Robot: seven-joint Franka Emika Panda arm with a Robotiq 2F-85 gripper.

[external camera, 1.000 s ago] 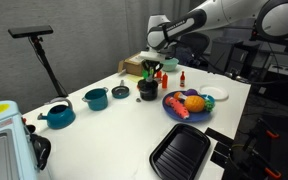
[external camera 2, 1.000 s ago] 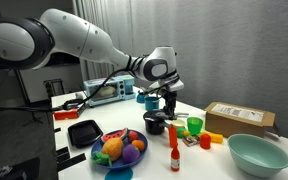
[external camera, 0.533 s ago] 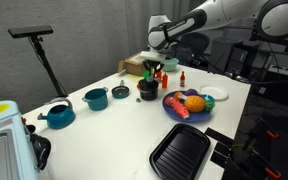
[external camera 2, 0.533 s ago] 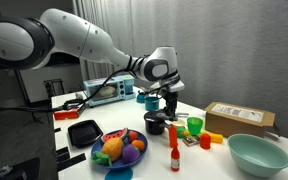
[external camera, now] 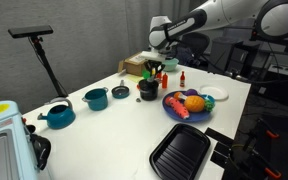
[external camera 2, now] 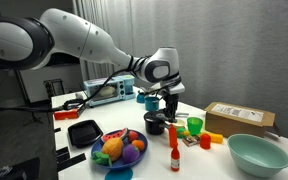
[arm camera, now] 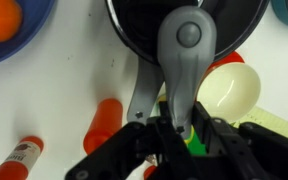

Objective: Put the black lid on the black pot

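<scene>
The black pot (external camera: pixel 147 90) stands on the white table beside the blue plate and shows in both exterior views (external camera 2: pixel 156 123). In the wrist view its round black body (arm camera: pixel 134 35) fills the top. My gripper (external camera: pixel 157 72) hangs just above the pot's rim (external camera 2: pixel 169 103). In the wrist view the gripper (arm camera: pixel 184 125) is around a grey handle-like strip (arm camera: pixel 187 60) that reaches over the pot. A second grey strip (arm camera: pixel 144 90) slants down to the left. A small dark flat disc (external camera: pixel 120 91), seemingly a teal frying pan, lies left of the pot.
Two teal pots (external camera: pixel 95 98) (external camera: pixel 58 115) stand further along the table. A blue plate of toy food (external camera: pixel 187 104), a black grill pan (external camera: pixel 180 152), red bottles (external camera 2: pixel 174 158), a green cup (external camera 2: pixel 193 126), a box (external camera 2: pixel 239 118) and a teal bowl (external camera 2: pixel 258 154) crowd around the pot.
</scene>
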